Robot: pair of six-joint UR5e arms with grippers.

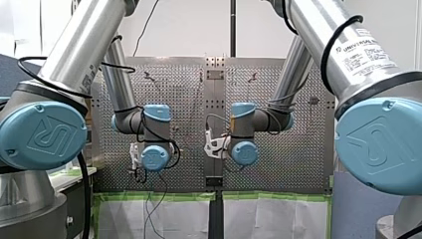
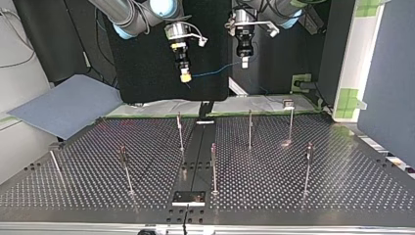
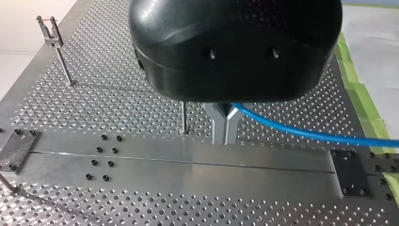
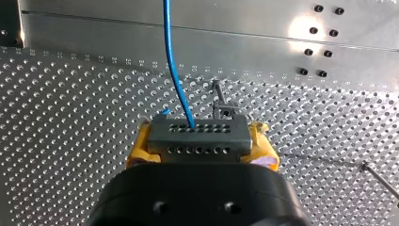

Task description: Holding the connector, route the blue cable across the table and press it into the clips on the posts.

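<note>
In the right wrist view my right gripper (image 4: 199, 139) is shut on a grey connector (image 4: 197, 143), with its yellow pads (image 4: 139, 147) on both sides of it. The blue cable (image 4: 173, 61) leaves the connector's face and runs ahead over the table. My left gripper (image 3: 225, 139) has its metal fingers shut on the blue cable (image 3: 306, 134), which trails off to one side. In the top view both grippers hang above the table's far edge, my right gripper (image 2: 185, 77) at the left and my left gripper (image 2: 244, 62) at the right. The cable (image 2: 215, 71) spans between them.
Several thin posts with clips stand on the perforated table (image 2: 342, 186), among them a post (image 2: 179, 129) left of the centre rail, a post (image 2: 250, 128) right of it and a nearer post (image 2: 214, 166). A blue-grey sheet (image 2: 63, 105) lies at the top view's left.
</note>
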